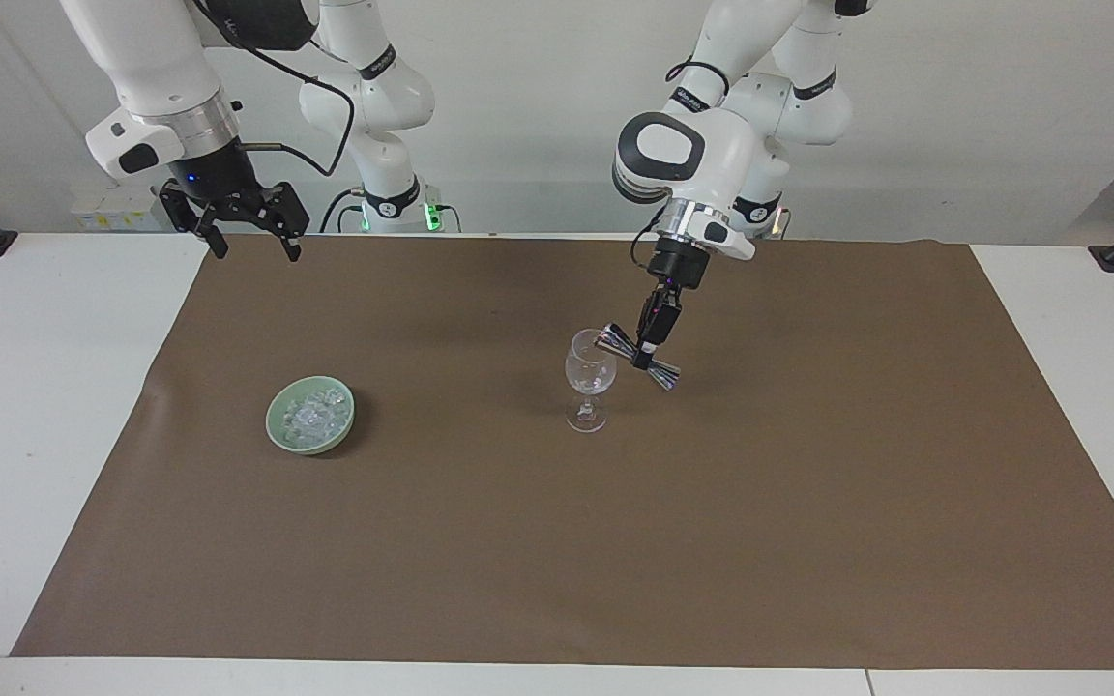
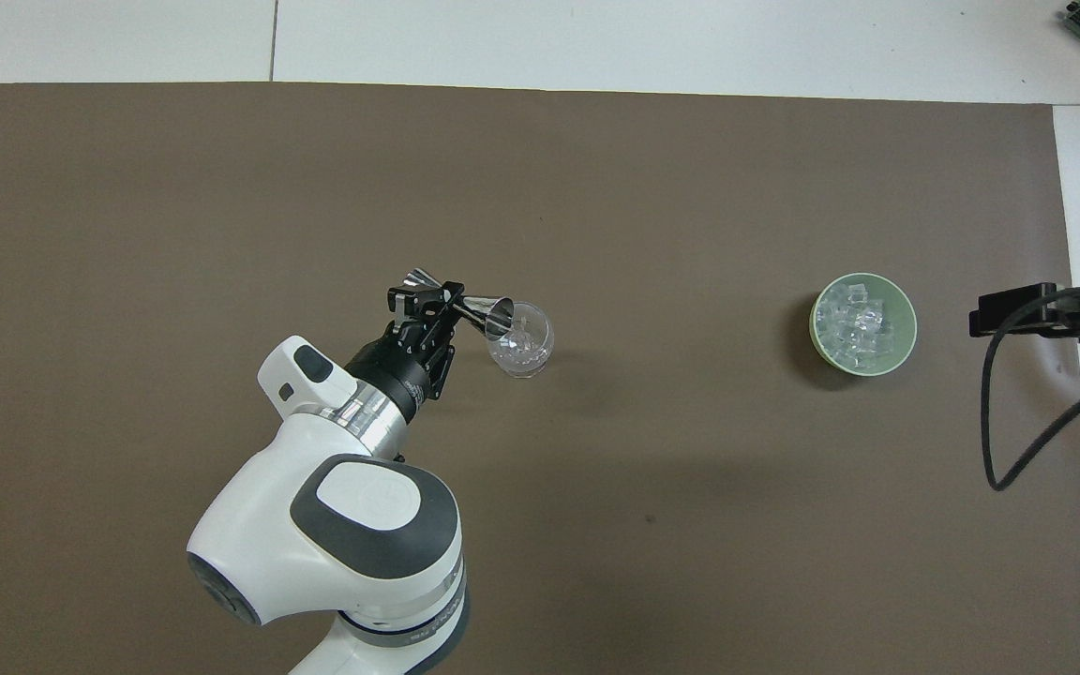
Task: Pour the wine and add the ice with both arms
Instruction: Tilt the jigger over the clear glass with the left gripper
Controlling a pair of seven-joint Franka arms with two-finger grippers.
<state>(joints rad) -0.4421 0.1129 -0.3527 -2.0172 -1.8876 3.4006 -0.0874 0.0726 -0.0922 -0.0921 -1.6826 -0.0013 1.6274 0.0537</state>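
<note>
- Your left gripper (image 1: 652, 351) is clenched on the metal jigger (image 1: 636, 357), tipping it over the stemmed glass (image 1: 588, 379).
- Your right gripper (image 1: 248, 235) waits with its jaws spread wide, holding nothing.
- The ice (image 1: 310, 415) sits in the green bowl (image 1: 278, 432), toward the right arm's end.

Glass, polished metal, glazed ceramic and matt covering

The jigger (image 1: 638, 357) is shiny mirror-like metal; the stemmed glass (image 1: 589, 377) clear and glossy; the bowl (image 1: 278, 425) smooth pale-green glaze holding glassy ice (image 1: 311, 414); the brown mat (image 1: 808, 503) matt on the white surface (image 1: 35, 406).

Right claw (image 2: 1018, 314) mostly in frame overhead.
</note>
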